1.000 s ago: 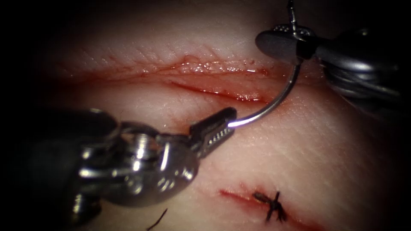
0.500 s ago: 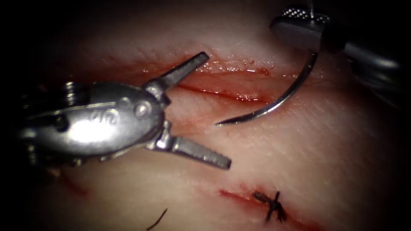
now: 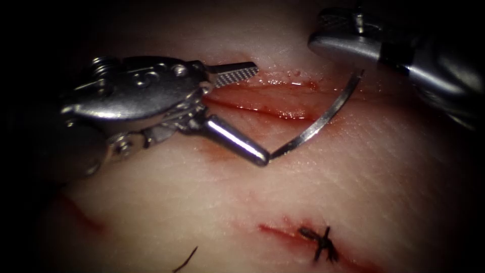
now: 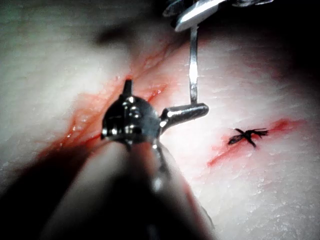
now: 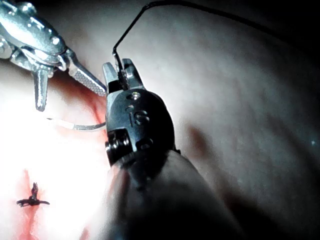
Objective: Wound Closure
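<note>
The tissue (image 3: pixel 353 187) has a long cut (image 3: pixel 262 98) with red fluid along it. My right tool (image 3: pixel 336 38) is shut on the curved needle (image 3: pixel 318 124) near its thread end, and the needle hangs over the cut, not in the tissue. Thread (image 5: pixel 150 7) runs off from the right tool (image 5: pixel 122 70). My left tool (image 3: pixel 258 114) stands wide open and holds nothing: one jaw lies over the cut's far edge, and the tip of the other touches the needle's point. The needle (image 4: pixel 192 75) meets that jaw in the left wrist view.
A shorter cut nearer the endoscope carries a dark knotted stitch (image 3: pixel 321 242), also seen in the wrist views as the knot (image 4: pixel 245 135) and the knot (image 5: pixel 32 200). A loose cut end of thread (image 3: pixel 187 258) lies on the tissue at the near edge.
One second ago my left tool was shut on the needle's point. It let go, opened wide and moved up over the cut. The right tool kept the needle, which shifted slightly.
</note>
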Controlling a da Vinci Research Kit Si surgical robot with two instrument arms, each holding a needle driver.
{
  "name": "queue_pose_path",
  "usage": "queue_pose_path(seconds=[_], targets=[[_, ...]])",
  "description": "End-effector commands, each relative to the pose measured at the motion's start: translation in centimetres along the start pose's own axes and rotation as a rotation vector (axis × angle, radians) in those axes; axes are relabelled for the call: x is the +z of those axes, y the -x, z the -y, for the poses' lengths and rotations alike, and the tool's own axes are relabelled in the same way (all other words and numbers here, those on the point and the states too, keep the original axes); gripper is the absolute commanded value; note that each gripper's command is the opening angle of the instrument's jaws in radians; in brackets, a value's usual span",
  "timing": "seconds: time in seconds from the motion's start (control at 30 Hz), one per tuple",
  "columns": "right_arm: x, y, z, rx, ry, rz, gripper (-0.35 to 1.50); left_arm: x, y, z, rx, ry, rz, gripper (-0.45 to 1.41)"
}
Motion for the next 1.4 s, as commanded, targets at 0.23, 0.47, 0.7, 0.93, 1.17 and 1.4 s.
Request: queue_pose_path(seconds=[0.23, 0.47, 0.7, 0.93, 1.17, 1.4], targets=[[0.21, -0.02, 0.04, -0.073, -0.063, -0.103, -0.35, 0.17, 0.03, 0.11, -0.119, 0.166, -0.024, 1.06], [0.28, -0.04, 0.13, -0.114, -0.095, -0.136, -0.35, 0.22, -0.04, 0.14, -0.165, 0.248, -0.026, 1.01], [0.3, -0.08, 0.18, -0.136, -0.105, -0.149, -0.35, 0.24, -0.01, 0.13, -0.204, 0.28, -0.004, 0.74], [0.34, -0.14, 0.22, -0.139, -0.124, -0.175, -0.35, 0.28, 0.03, 0.16, -0.226, 0.282, 0.075, 0.04], [0.34, -0.14, 0.23, -0.11, -0.126, -0.17, -0.35, 0.25, 0.0, 0.28, -0.279, 0.301, 0.08, -0.45], [0.34, -0.14, 0.23, 0.098, -0.07, -0.091, 0.53, 0.23, -0.03, 0.3, -0.286, 0.218, -0.006, -0.45]])
